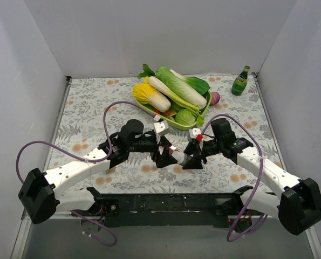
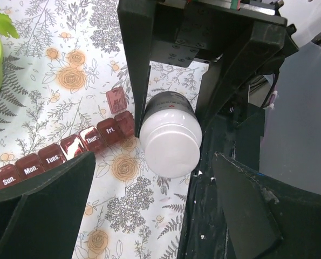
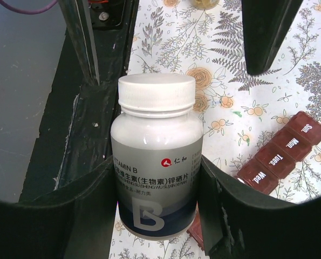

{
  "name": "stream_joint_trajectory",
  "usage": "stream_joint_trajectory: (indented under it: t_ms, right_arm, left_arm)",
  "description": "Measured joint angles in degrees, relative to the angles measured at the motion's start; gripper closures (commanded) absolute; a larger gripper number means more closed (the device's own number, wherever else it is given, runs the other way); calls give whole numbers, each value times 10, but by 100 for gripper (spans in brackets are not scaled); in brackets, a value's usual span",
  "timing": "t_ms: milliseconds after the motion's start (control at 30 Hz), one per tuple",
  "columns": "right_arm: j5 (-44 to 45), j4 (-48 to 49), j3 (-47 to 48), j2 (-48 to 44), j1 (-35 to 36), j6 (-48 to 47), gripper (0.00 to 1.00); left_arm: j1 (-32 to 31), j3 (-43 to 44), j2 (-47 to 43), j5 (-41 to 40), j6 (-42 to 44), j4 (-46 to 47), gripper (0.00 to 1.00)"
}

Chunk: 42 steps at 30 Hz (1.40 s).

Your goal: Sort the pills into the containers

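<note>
Two pincers meet mid-frame from left and right. The right pincer [image 3: 157, 208] pinches a white-capped bottle [image 3: 156, 156] by its body. The left pincer [image 2: 154, 162] is spread wide, fingers either side of the cap, not touching. The dark red pill organiser [image 2: 52, 159] lies on the table [image 2: 57, 70], lower left in the left wrist view.
</note>
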Motion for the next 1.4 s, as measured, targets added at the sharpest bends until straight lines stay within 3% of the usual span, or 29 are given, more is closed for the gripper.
stream_joint_trajectory:
  t_ms: [167,300,400,433,533,600,667,933,1167,1400]
  right_arm:
    - [0,0,0,0,0,0,97]
    - [0,0,0,1,0,1,97]
    - [0,1,0,1,0,1,97]
    - [0,1,0,1,0,2,97]
    - [3,-1,0,1,0,2,97]
    - [7,-2,-1,2,-1,2,97]
    - [7,-1,-1,3,-1,2,97]
    - [11,19,-1,2,3,11,98]
    - [6,41,1,2,7,24,98]
    - [3,47,1,-1,7,25,98]
  left_arm:
    - [-15,0,24,2,0,15,12]
    - [-27,0,25,-1,-7,32,21]
    - [-35,1,31,-8,-17,43,40]
    - [-37,2,34,-11,-21,43,54]
    - [-41,5,49,-20,-35,42,76]
    - [-41,8,52,-26,-45,39,90]
    - [-41,11,52,-38,-64,33,96]
    - [-39,16,29,-95,-235,-9,100]
    - [-12,-18,3,-99,-457,-8,100]
    - [0,-29,-2,-97,-613,-15,100]
